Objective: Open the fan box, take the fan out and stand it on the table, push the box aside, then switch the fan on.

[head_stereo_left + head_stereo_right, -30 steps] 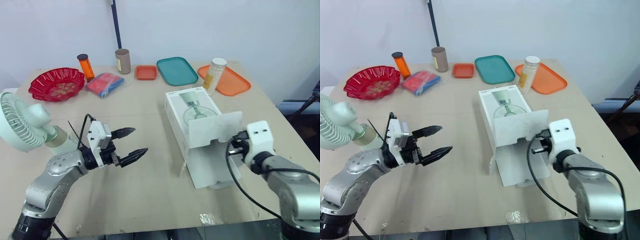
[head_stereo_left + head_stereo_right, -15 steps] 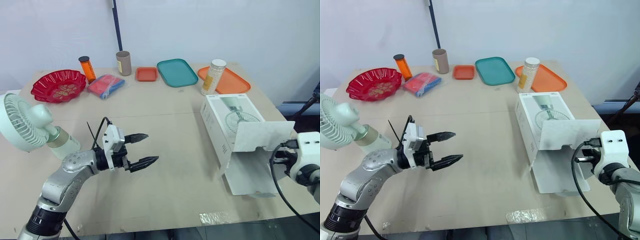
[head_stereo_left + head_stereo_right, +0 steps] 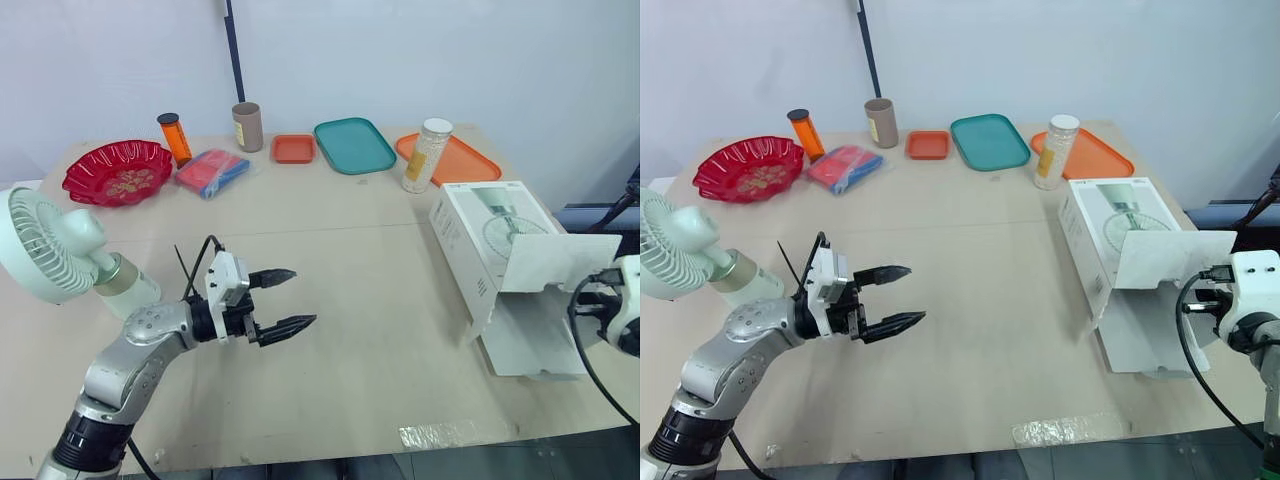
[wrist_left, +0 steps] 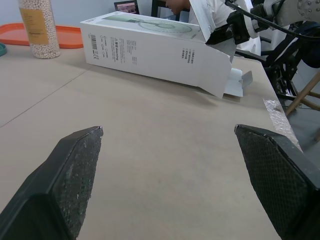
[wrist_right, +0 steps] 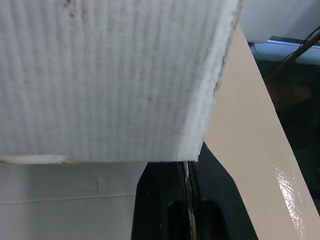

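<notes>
At the nine o'clock edge of the counter (image 3: 360, 390), the fan (image 3: 45, 245) is standing on its base, out of its packaging, with the round grille turned toward the far-left corner. At about ten o'clock a red bowl (image 3: 117, 170) is being shown, and an orange bottle (image 3: 173, 137) and a blue-and-red packet (image 3: 211, 170) are being shown just to its right. Just to the right of the fan, the left end effector (image 3: 303, 296) is being held above bare counter, its two black fingers (image 4: 75, 170) spread wide with nothing between them, pointed toward three o'clock. Along the twelve o'clock edge a brown cup (image 3: 246, 125), a small orange tray (image 3: 294, 148) and a teal tray (image 3: 354, 144) are being shown in a row. Toward one o'clock a jar of pale beads (image 3: 425, 154) is being shown upright beside a larger orange tray (image 3: 465, 162). At three o'clock the box (image 3: 495, 235) is being shown lying on its side near the counter's edge, its open end toward five o'clock and its end flap raised. A side flap below the raised one is being pinched by the right end effector (image 5: 187, 170), whose fingers are being pressed together on the cardboard edge. The box and the fan are well apart, at opposite sides of the counter.
</notes>
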